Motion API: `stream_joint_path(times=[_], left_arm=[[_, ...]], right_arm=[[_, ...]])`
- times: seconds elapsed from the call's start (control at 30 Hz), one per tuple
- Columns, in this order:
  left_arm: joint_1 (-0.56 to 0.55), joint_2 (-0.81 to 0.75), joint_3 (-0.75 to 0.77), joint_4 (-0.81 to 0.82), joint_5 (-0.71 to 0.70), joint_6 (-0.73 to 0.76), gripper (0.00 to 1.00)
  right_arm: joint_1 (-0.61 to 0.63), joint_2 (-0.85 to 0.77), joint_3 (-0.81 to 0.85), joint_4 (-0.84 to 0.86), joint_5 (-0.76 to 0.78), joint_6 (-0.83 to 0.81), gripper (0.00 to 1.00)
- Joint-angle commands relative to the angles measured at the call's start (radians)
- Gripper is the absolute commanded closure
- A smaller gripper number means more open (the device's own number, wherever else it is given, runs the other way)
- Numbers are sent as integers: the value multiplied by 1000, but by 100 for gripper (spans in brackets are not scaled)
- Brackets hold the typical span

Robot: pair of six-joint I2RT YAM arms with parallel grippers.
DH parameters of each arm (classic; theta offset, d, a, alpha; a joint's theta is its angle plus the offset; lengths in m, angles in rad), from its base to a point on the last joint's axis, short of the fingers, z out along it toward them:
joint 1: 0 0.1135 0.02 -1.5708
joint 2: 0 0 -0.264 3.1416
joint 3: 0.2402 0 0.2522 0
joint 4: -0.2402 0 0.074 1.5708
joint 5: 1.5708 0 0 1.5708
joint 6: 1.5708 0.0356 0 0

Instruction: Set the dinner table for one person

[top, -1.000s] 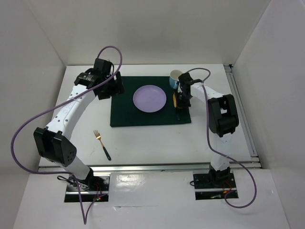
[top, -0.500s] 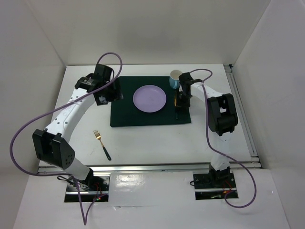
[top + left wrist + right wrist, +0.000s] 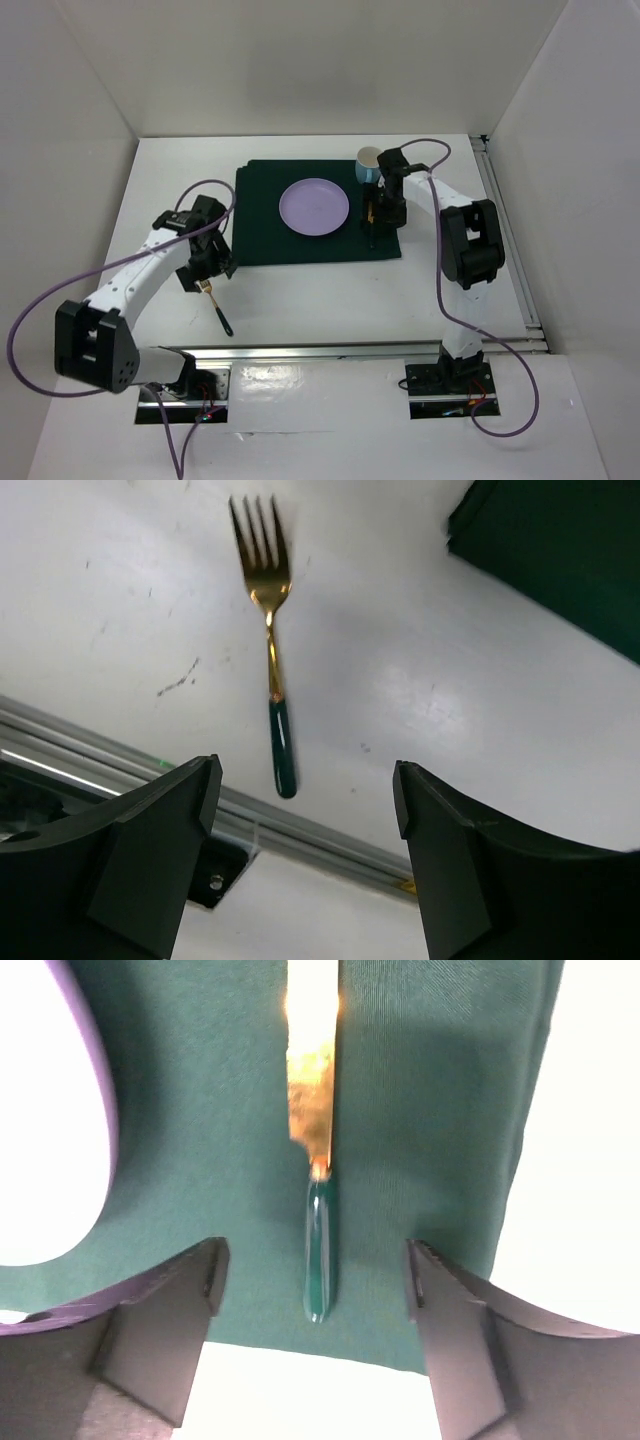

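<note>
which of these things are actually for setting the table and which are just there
For the job: dinner table, green mat, purple plate, cup, knife, fork.

Just there: purple cables, metal rail.

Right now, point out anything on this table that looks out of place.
The fork lies alone on the bare dinner table, off the green mat, just past its near left corner and angled. The plate and knife sit on the mat. Nothing looks spilled or damaged.
</note>
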Motion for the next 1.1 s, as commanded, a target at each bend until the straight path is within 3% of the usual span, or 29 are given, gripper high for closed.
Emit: stream_joint_path(times=[0.0,0.37,0.5,0.67,0.77,0.8,1.03,1.07], left_arm=[[11,-145,-64,2,20,-128,13],[31,-104,-328,135,83,-252,20],[31,-114,-381,218,105,-262,27],[31,-46,-391,258,105,-272,47],[31,-15,-391,267,96,-282,53],[40,-15,-391,258,96,-282,66],[40,-100,-273,146,-29,-233,100],[40,-110,-247,146,-41,-205,100]], right_arm=[[-5,-129,-20,16,26,-6,17],[-5,-354,-172,-13,73,-15,11],[-5,-417,-195,-34,108,-15,11],[-5,-450,-206,-56,145,-25,13],[-5,-459,-206,-65,158,-25,13],[-5,-468,-196,-65,158,-25,13],[-5,-477,-187,-76,179,-25,14],[-5,-477,-187,-76,188,-25,14]])
